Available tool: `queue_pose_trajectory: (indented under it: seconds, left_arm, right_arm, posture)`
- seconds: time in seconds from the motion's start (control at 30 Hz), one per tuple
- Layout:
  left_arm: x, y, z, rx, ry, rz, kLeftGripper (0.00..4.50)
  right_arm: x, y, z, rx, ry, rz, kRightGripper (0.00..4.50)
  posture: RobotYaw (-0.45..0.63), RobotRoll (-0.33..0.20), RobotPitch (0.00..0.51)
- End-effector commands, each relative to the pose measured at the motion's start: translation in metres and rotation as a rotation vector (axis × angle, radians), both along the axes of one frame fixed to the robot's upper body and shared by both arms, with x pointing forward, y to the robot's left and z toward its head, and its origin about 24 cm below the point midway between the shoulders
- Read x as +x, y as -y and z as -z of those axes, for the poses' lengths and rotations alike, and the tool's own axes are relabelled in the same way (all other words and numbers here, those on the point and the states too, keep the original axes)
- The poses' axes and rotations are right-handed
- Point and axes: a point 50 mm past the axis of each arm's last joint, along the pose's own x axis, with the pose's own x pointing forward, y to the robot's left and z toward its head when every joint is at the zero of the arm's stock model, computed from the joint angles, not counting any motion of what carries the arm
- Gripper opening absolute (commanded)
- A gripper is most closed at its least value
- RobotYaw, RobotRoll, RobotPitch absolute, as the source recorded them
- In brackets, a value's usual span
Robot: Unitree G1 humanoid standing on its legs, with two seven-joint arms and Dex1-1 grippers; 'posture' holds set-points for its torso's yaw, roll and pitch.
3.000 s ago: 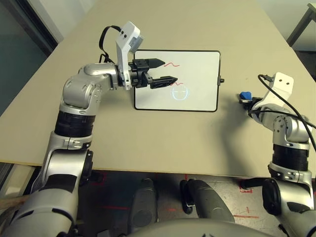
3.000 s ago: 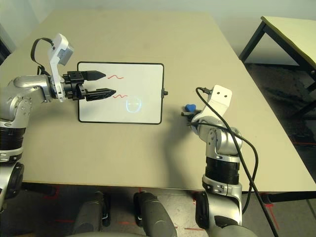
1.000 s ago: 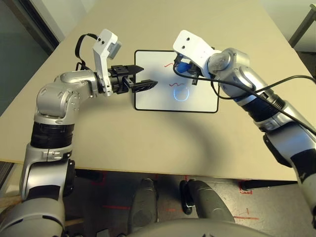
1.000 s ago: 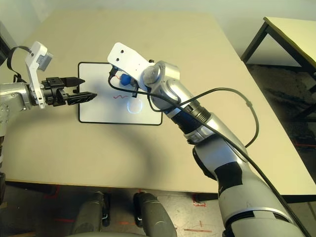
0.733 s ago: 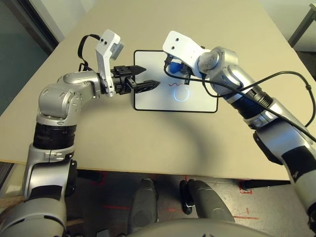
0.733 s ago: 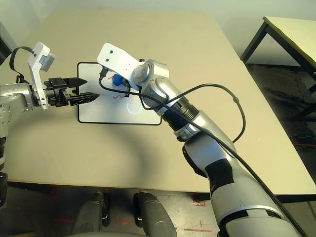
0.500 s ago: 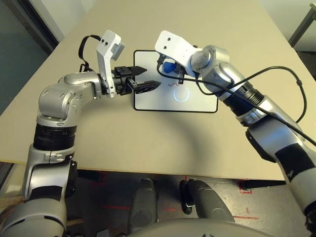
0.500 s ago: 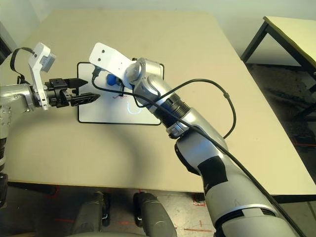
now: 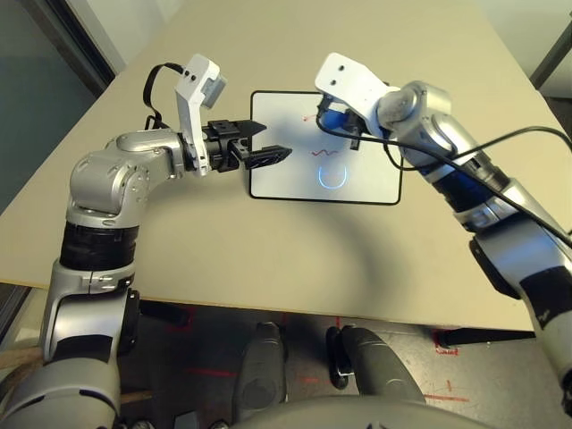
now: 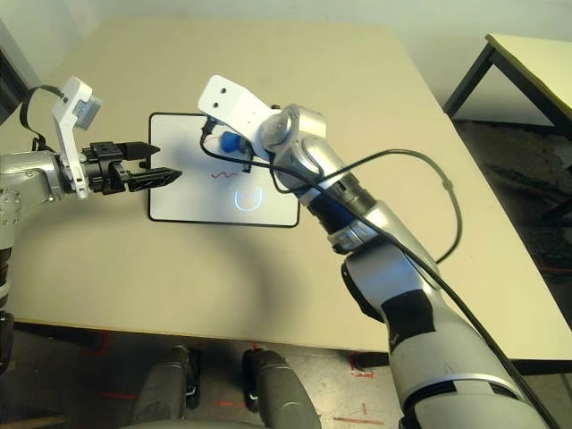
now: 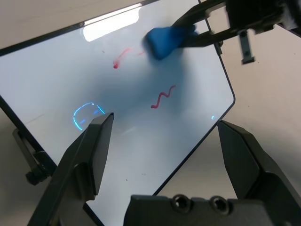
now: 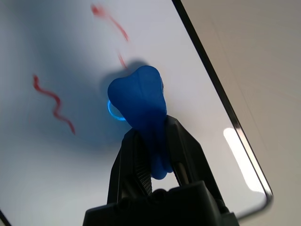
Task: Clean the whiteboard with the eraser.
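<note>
The whiteboard [image 9: 357, 183] lies flat on the table, marked with a red squiggle [image 9: 323, 154], a bluish ring [image 9: 332, 179] and a short red stroke [image 11: 120, 59] near its far edge. My right gripper [image 12: 153, 150] is shut on the blue eraser [image 9: 332, 119], whose free end rests against the board's upper middle, right beside that short stroke. My left gripper [image 9: 273, 141] stands open over the board's left edge, its fingers [image 11: 89, 155] pointing across the board toward the eraser [image 11: 164, 40], with nothing between them.
The beige table [image 9: 268, 259] is bare around the board. A black cable [image 10: 420, 170] loops from my right forearm over the table to the right of the board. Another table [image 10: 536, 63] stands beyond the right edge.
My right gripper swept the eraser left across the board's upper part, then back to the right. The upper red stroke looks shorter. The left gripper has drawn back left to the board's left edge.
</note>
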Motion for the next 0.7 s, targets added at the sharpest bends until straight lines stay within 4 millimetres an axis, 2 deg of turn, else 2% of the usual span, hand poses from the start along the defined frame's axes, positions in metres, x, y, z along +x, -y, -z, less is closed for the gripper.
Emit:
queue_pose_trajectory:
  seconds: [0.03,0.17,0.33,0.7]
  left_arm:
    - [0.001,-0.001,0.002,0.019,-0.007,0.005,4.50]
    - [0.002,-0.001,0.004,0.020,-0.013,0.006,4.50]
    - [0.000,-0.004,0.005,0.025,-0.022,-0.008,4.50]
    - [-0.004,-0.030,0.008,0.058,-0.045,-0.102,4.50]
  right_arm:
    - [0.000,0.018,0.010,-0.016,-0.040,0.085,0.62]
    - [0.000,0.015,0.009,-0.011,-0.042,0.082,0.62]
    - [0.002,0.001,0.007,0.002,-0.038,0.049,0.62]
    - [0.008,-0.042,0.008,0.001,-0.026,-0.054,0.62]
  posture:
    - [0.00,0.000,0.127]
    - [0.00,0.000,0.131]
    - [0.02,0.000,0.134]
    - [0.06,0.000,0.138]
